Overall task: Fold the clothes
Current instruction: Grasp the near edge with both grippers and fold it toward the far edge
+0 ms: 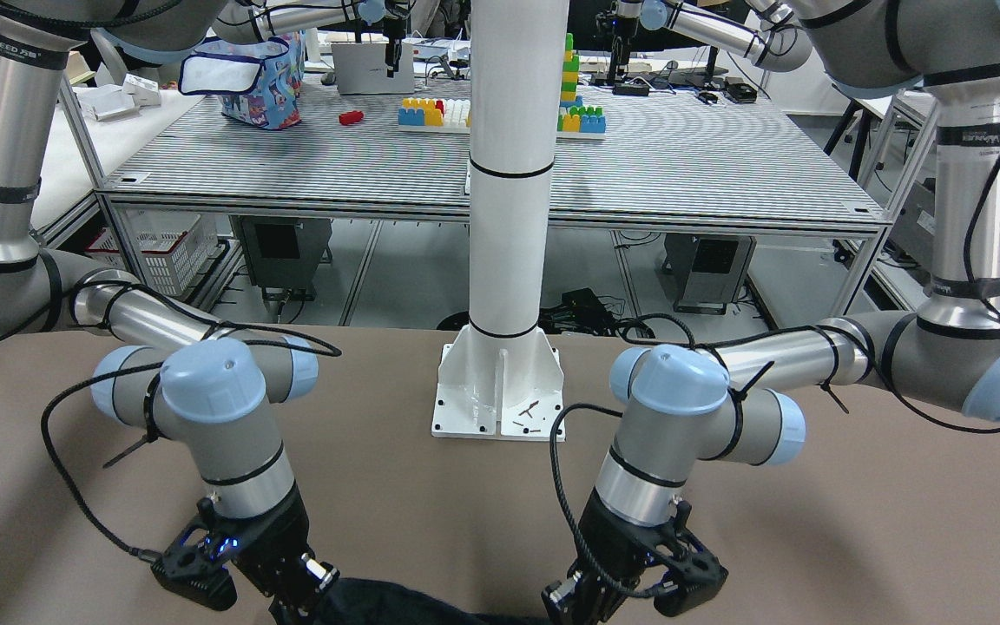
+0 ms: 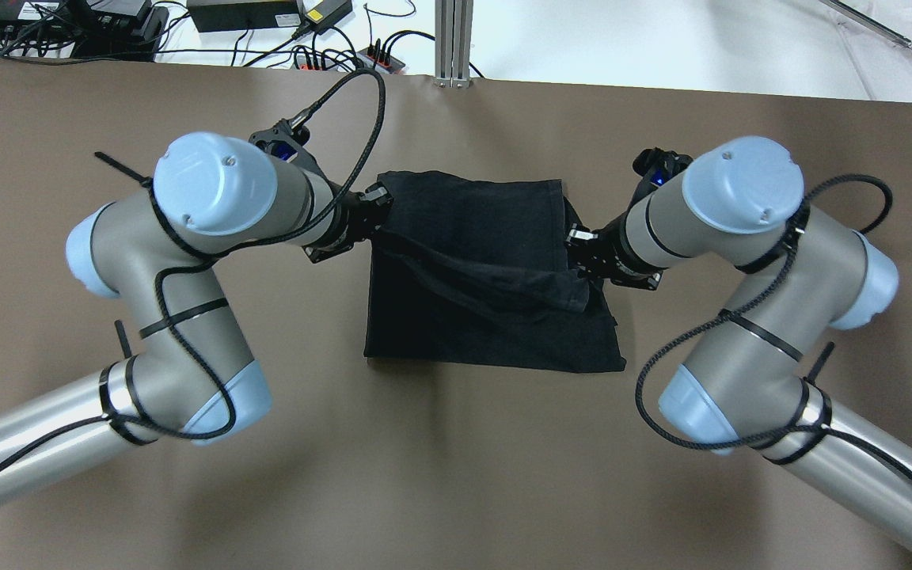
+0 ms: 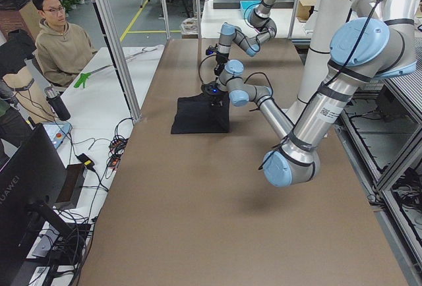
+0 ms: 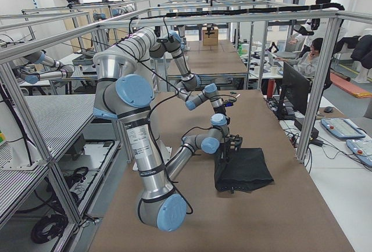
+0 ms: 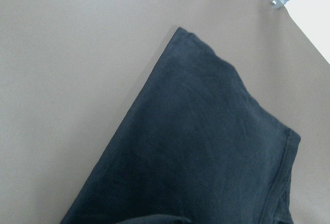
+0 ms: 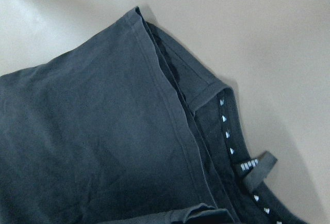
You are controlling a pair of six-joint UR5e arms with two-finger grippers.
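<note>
The clothes (image 2: 488,317) are one plain black piece of fabric lying mid-table on the brown table (image 2: 456,459). An upper layer is lifted and stretched between both grippers, sagging in creases over the flat lower layer. My left gripper (image 2: 381,212) is shut on the flap's left corner. On the opposite edge, my right gripper (image 2: 579,257) is shut on the cloth. The raised edge hangs like a curtain (image 4: 244,168) in the exterior right view. The cloth, the table and a bit of aluminium frame show in the left wrist view. The right wrist view shows hems and a small tag (image 6: 258,166). No fingertips show in either wrist view.
The white pillar's base plate (image 1: 500,391) stands on the table edge nearest the robot. Cables and a power strip (image 2: 329,51) lie beyond the far edge beside an aluminium post (image 2: 454,39). A person (image 3: 62,45) sits past the table's far side.
</note>
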